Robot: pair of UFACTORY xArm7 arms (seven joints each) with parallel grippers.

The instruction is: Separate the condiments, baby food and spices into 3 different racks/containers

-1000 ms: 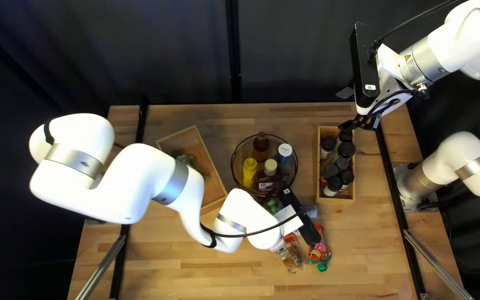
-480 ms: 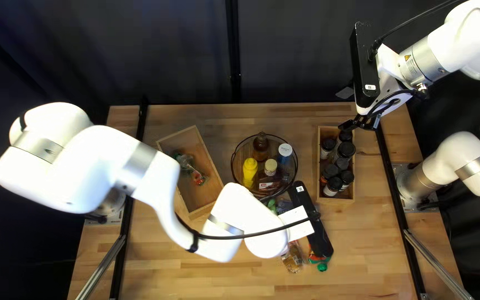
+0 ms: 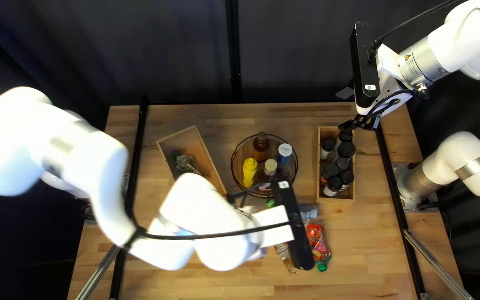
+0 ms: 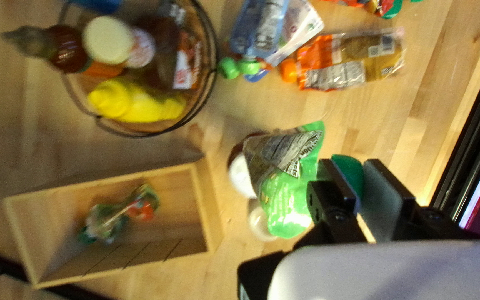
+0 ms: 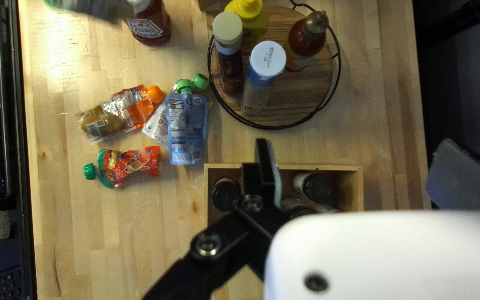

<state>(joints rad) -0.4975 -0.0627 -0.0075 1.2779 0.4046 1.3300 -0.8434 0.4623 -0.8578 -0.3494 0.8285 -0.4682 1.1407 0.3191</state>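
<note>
Green pouch (image 4: 290,189) is in the left claw (image 4: 353,172), fingers clamped on its cap, over the counter (image 4: 251,122), overlapping the white-capped bottle (image 4: 241,176) in the left wrist view; near box (image 4: 209,205), prob. its target. Main risk: cap-only hold, soft body can swing or twist and slip out. If carried low, pouch may snag bottle or box wall. Bad release angle could drape it over the rim or onto packs (image 4: 140,208) inside. Right claw (image 5: 362,161) fingers apart, nothing held.
</note>
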